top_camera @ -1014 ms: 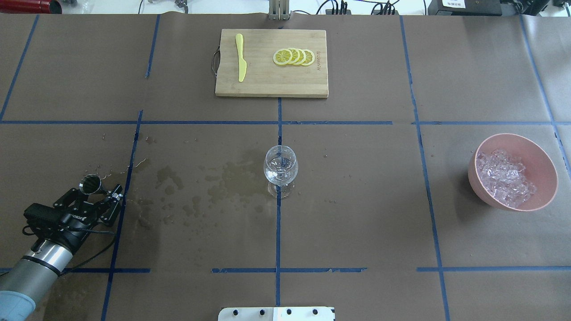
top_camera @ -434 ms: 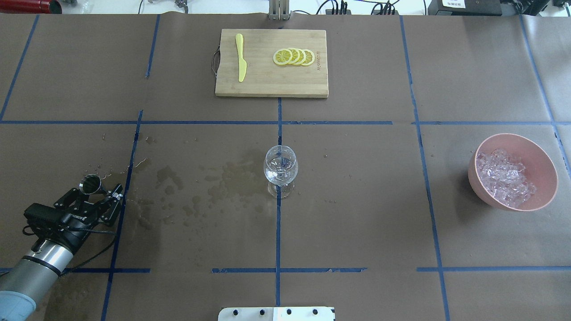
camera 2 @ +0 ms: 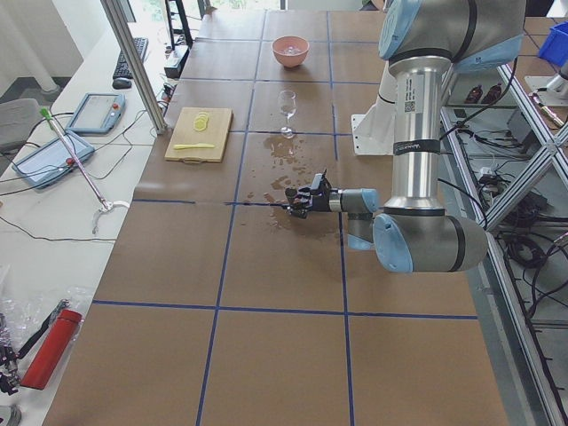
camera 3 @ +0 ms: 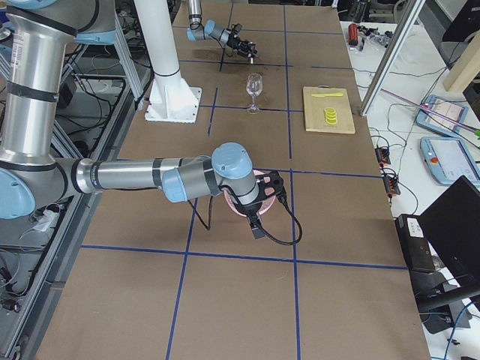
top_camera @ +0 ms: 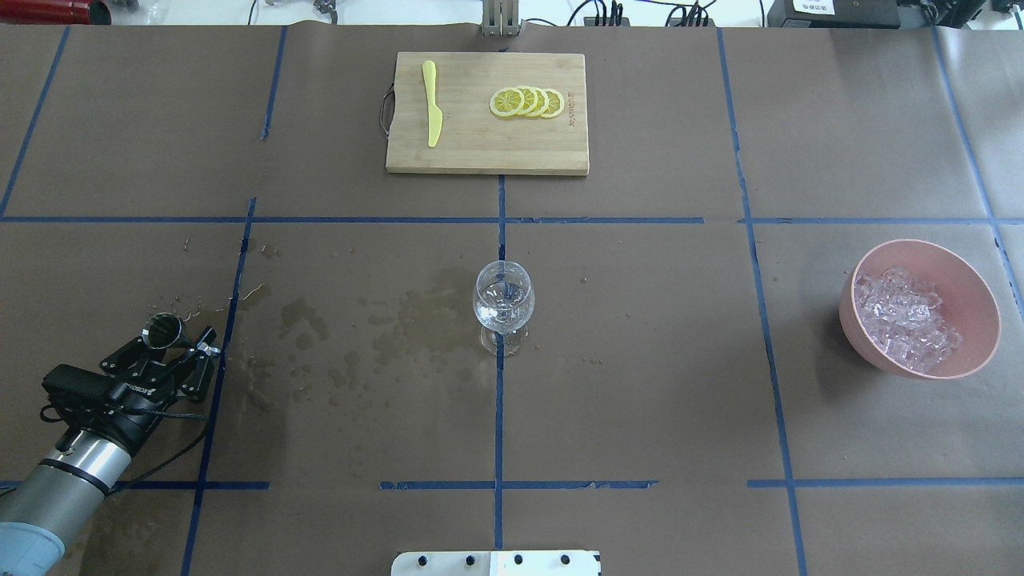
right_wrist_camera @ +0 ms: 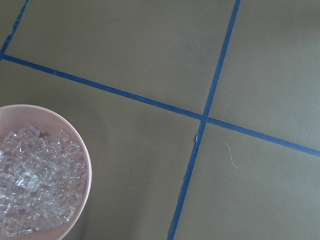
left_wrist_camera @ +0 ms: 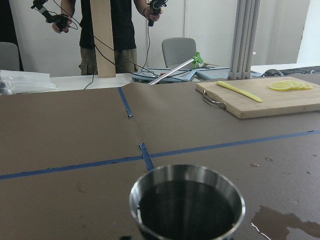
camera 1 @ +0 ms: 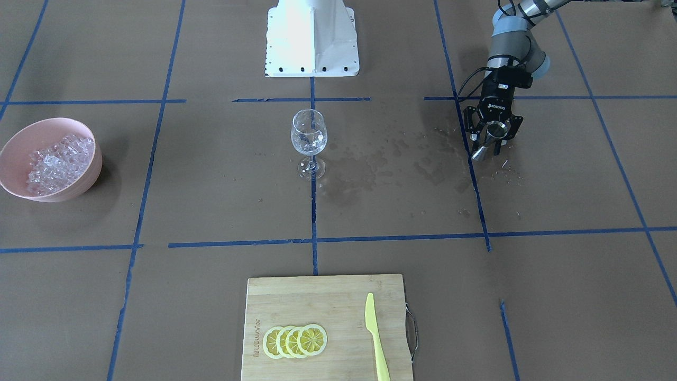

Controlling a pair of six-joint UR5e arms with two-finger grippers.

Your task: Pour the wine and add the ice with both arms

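**A:** Why does the left gripper sit left of the wine glass, nearer the robot?

**B:** It has the one steel cup upright between its jaws. I can't tell whether they grip it or just flank it. Wet patches lie between cup and glass, so I'd judge the pour done.

**A:** The ice?

**B:** Too many chunks to count, in the one pink bowl well right of the glass. The right gripper hangs there, probably to pick. Its jaws stand open.

**A:** Beyond the glass?

**B:** One board, one yellow knife, four lemon slices.
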